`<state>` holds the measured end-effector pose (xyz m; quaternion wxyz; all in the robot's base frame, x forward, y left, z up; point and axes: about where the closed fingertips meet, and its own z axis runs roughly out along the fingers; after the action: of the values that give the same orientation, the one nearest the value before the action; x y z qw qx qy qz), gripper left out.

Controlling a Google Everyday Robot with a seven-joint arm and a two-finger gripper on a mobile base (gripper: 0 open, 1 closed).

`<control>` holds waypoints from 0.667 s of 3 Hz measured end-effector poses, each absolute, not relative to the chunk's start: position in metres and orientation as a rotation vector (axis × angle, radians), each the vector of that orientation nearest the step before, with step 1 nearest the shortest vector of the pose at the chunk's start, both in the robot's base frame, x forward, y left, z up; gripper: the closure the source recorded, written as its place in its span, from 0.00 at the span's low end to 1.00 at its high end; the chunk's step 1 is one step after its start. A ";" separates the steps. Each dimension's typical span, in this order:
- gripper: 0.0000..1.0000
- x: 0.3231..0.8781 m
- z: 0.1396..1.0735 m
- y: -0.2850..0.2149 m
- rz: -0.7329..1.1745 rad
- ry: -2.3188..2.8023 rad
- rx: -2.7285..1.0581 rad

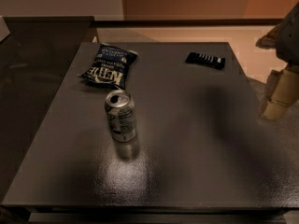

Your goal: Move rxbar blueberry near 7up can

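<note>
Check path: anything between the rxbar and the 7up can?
Nothing visible. Bare table lies between rxbar blueberry and 7up can; chip bag sits behind the can, off that line. Pincer hangs at the right edge, beside the table.

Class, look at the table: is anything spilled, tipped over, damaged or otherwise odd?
Nothing stands out. The can stands upright, the chip bag and bar lie flat, nothing spilled. The gripper hangs beside the right edge of the table.

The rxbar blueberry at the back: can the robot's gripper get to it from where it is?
Probably yes. The gripper hangs at the right edge of view, with only bare table between it and the rxbar blueberry. The 7up can and chip bag sit farther left, out of the way.
</note>
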<state>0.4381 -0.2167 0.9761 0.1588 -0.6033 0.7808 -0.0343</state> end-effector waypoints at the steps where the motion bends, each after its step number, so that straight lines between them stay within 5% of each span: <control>1: 0.00 0.439 0.977 -0.216 -0.104 2.227 -1.723; 2: 0.00 0.458 0.968 -0.214 -0.082 2.193 -1.735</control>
<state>0.4580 -0.2141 0.9685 0.1712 -0.6112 0.7722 -0.0289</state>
